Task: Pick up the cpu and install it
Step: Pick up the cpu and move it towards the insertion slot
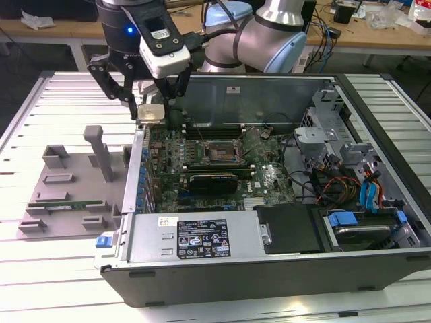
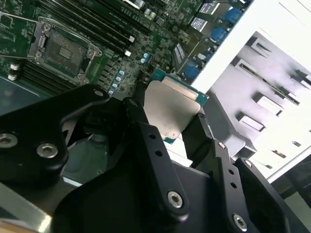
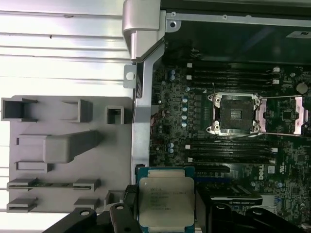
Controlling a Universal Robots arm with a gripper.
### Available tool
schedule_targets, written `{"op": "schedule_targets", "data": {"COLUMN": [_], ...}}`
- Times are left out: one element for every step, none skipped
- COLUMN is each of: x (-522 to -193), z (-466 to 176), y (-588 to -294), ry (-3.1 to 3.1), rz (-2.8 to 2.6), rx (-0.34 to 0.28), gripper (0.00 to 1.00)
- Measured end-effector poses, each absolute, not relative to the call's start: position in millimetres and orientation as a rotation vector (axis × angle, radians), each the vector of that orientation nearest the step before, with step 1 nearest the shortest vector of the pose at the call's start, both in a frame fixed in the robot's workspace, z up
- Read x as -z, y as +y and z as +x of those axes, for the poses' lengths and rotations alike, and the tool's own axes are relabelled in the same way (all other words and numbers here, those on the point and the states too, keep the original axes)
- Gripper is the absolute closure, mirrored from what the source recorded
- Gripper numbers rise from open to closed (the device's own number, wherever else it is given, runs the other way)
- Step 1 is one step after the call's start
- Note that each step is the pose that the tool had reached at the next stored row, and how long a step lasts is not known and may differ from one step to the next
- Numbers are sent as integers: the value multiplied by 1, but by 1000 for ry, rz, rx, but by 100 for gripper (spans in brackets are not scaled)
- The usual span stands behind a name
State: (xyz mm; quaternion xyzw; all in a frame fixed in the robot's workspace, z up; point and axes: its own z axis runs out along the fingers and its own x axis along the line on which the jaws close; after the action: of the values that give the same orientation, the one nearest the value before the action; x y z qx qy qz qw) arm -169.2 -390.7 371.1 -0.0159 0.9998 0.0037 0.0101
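Observation:
My gripper (image 1: pixel 151 116) is shut on the cpu (image 1: pixel 151 112), a flat square chip with a silver top. It hangs above the open computer case's upper corner on the exterior view's left, over the motherboard's edge. In both wrist views the cpu (image 2: pixel 170 109) (image 3: pixel 166 201) sits between the black fingers (image 2: pixel 141 104) (image 3: pixel 130 206), gripped on two opposite sides. The dark socket (image 1: pixel 219 151) (image 2: pixel 60 48) (image 3: pixel 235 112) with its metal frame lies open on the motherboard, some way from the chip.
A grey fixture tray (image 1: pixel 67 182) lies on the slatted table at the exterior view's left, with a green memory stick (image 1: pixel 57 200) in it. The case wall (image 1: pixel 131 175) stands between tray and motherboard. Cables and drive bays (image 1: pixel 350 182) crowd the right side.

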Motion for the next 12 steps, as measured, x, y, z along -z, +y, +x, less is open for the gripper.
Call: {"op": "schedule_targets", "data": {"x": [-371, -370, -370, -369, -369, -368, -368, -367, -367, -366, -366, -365], "z": [-166, -164, -161, -158, -155, -153, -150, -149, -147, -145, -142, -140], "y": [-390, -390, -390, -390, -390, -389, -389, -389, -389, -389, -389, -388], "ry": [3121, 3121, 3121, 3121, 3121, 3121, 3121, 3121, 3121, 3121, 3121, 3121], "rz": [-50, -50, -50, -50, -50, -50, -50, -50, -49, -50, -50, -50], "rx": [-12, -12, -12, -12, -12, -12, -12, -12, -12, -12, -12, -12], "gripper": [45, 45, 45, 45, 45, 45, 45, 45, 45, 45, 45, 45]}}
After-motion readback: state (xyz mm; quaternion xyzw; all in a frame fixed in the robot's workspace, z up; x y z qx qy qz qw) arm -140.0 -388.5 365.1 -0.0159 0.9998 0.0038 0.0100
